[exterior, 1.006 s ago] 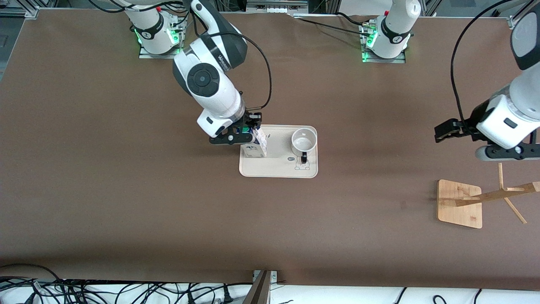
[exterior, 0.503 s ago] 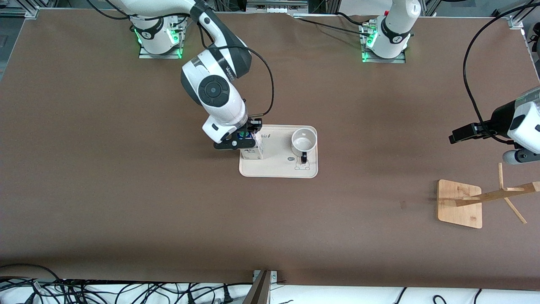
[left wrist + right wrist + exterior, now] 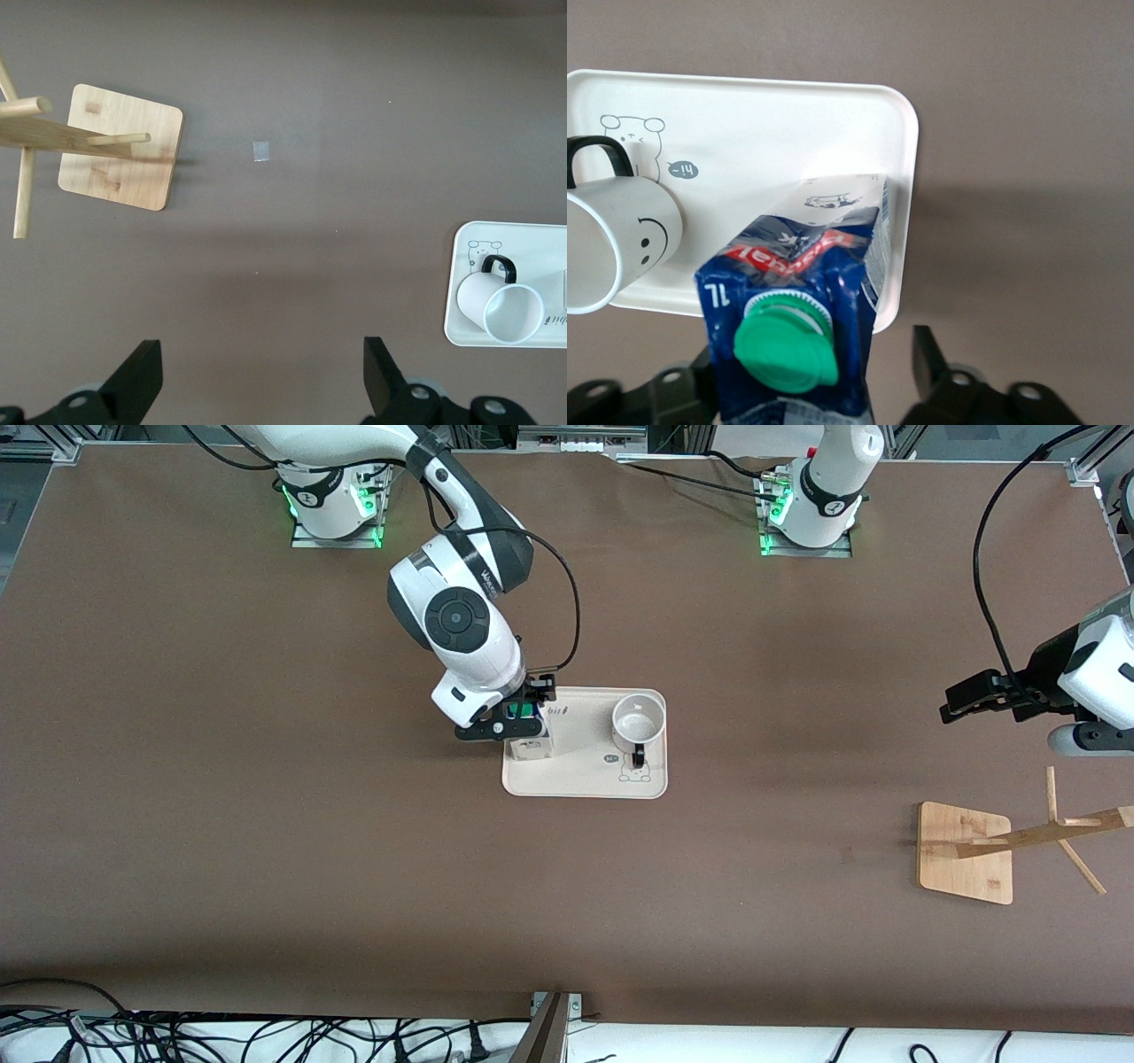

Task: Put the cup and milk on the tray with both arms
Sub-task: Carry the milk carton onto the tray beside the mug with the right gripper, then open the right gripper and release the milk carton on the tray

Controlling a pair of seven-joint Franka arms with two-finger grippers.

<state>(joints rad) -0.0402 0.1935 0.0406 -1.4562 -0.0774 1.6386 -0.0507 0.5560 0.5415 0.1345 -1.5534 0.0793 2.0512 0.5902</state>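
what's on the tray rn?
The cup and the milk stand on the tray; the right gripper covers the milk's top.

- In the front view, the right gripper hides most of the milk.
- The wooden rack is cut off at the picture's edge.
- The tray lettering is too small to read in the front view.

light: even, bright, from overhead | shadows: soft, faint dark bands on the table; short shadow beside the wooden rack base | glare: none | focus: front view sharp; milk slightly soft up close
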